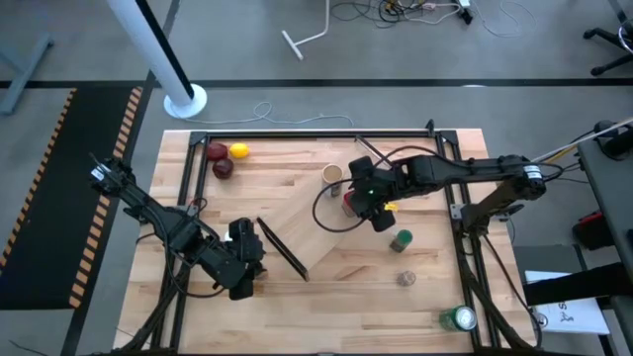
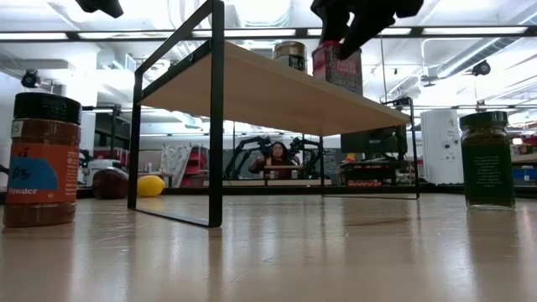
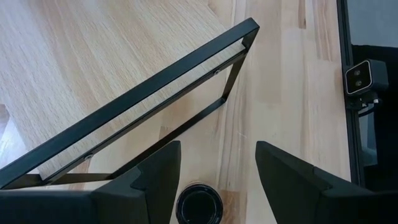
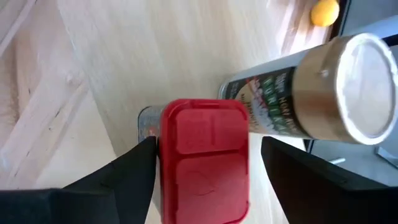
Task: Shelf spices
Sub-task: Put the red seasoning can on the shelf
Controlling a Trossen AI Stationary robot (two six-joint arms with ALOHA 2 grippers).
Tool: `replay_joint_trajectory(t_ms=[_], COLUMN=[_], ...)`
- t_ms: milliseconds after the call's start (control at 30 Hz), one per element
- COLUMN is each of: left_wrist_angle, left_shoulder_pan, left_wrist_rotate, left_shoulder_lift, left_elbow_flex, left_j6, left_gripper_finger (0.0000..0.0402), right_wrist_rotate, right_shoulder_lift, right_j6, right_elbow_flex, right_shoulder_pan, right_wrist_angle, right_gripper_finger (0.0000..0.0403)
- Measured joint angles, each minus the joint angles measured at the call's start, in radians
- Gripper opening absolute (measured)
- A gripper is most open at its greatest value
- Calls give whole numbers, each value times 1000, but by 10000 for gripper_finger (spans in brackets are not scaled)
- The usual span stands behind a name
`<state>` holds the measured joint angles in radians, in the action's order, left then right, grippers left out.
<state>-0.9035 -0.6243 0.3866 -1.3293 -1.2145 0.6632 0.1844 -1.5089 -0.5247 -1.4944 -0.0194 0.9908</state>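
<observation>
From above, the right tool (image 1: 368, 203) sat over the shelf (image 1: 297, 222) at the red jar (image 1: 349, 204); the left tool (image 1: 247, 262) waited by the shelf's near rail. Low view: the red jar (image 2: 336, 63) stood upright on the shelf top beside the tan jar (image 2: 290, 54). Right wrist: fingers wide open either side of the red lid (image 4: 204, 158), not touching. The jar looked light, rigid, boxy; best gripped across its flat sides. Left wrist: fingers open, empty, above the black-lidded jar (image 3: 199, 203).
</observation>
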Motion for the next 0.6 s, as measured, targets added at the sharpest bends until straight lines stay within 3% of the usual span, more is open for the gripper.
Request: replay_joint_trajectory(t_ms=[233,600], left_wrist_angle=[2,6], left_shoulder_pan=[0,0], left_wrist_rotate=[0,-3], left_shoulder_lift=[0,0], left_elbow_flex=[0,0], left_j6=[0,4], left_gripper_finger=[197,197], right_wrist_rotate=[0,40], right_shoulder_lift=[0,2], right_j6=[10,141], right_elbow_flex=[-36,-65], right_shoulder_pan=[-2,-20], right_wrist_angle=[30,177], right_gripper_finger=[281,276])
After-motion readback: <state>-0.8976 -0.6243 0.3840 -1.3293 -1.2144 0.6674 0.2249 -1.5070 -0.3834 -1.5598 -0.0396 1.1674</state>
